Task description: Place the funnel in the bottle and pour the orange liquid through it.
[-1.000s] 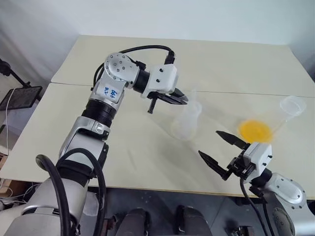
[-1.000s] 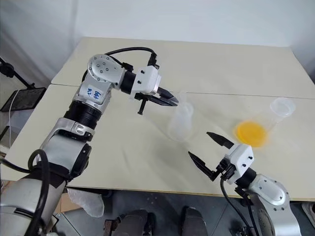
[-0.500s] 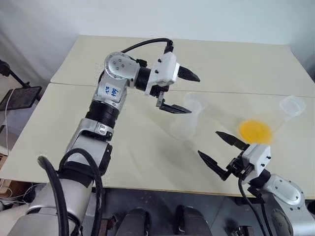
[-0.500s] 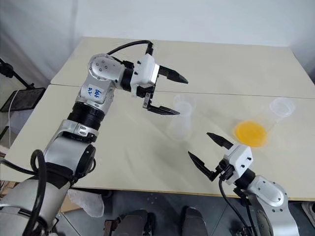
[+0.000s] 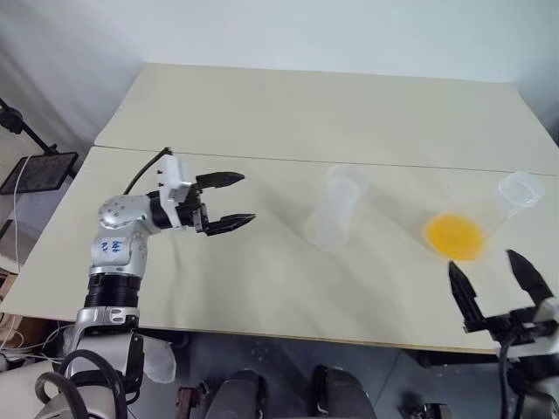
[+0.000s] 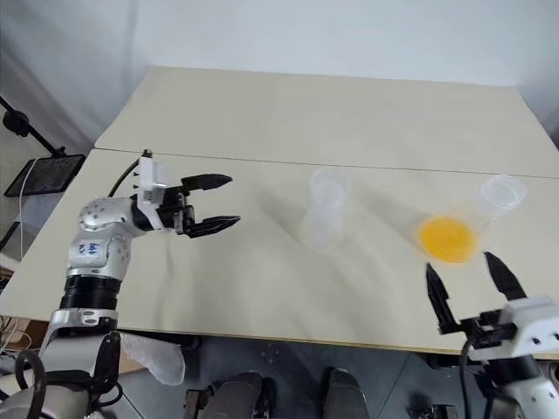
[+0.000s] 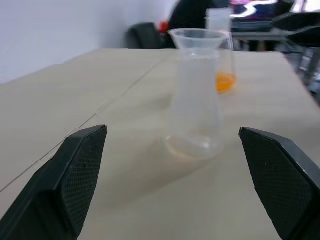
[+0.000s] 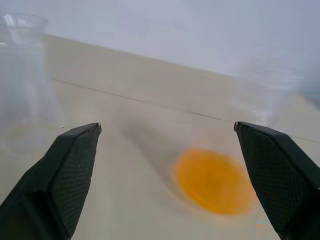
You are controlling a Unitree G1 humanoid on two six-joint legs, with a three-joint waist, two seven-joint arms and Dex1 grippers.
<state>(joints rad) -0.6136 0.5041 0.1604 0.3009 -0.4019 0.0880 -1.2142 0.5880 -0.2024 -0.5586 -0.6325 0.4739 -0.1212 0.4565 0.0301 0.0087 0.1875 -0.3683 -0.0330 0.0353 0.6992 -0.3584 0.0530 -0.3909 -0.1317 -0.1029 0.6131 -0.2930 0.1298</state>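
The clear bottle [image 5: 332,218] stands upright at mid-table, and the small clear funnel [image 5: 346,181] sits in its neck. To its right stands a wider clear flask [image 5: 502,202] with the orange liquid [image 5: 454,236] at its base. My left gripper [image 5: 245,198] hovers open and empty well to the left of the bottle, pointing at it. In the left wrist view the funnel [image 7: 196,37] and bottle [image 7: 194,107] lie between the fingers [image 7: 82,167], far off. My right gripper [image 5: 481,261] is open and empty at the table's near edge, just in front of the orange liquid [image 8: 215,181].
The table [image 5: 262,105] is made of two beige tops joined along a seam behind the flasks. A black stand with a tray [image 5: 33,168] is off the table's left side.
My left gripper opened, let go of the funnel in the bottle's neck and drew away to the left and down. My right gripper pulled back to the right, toward the near edge.
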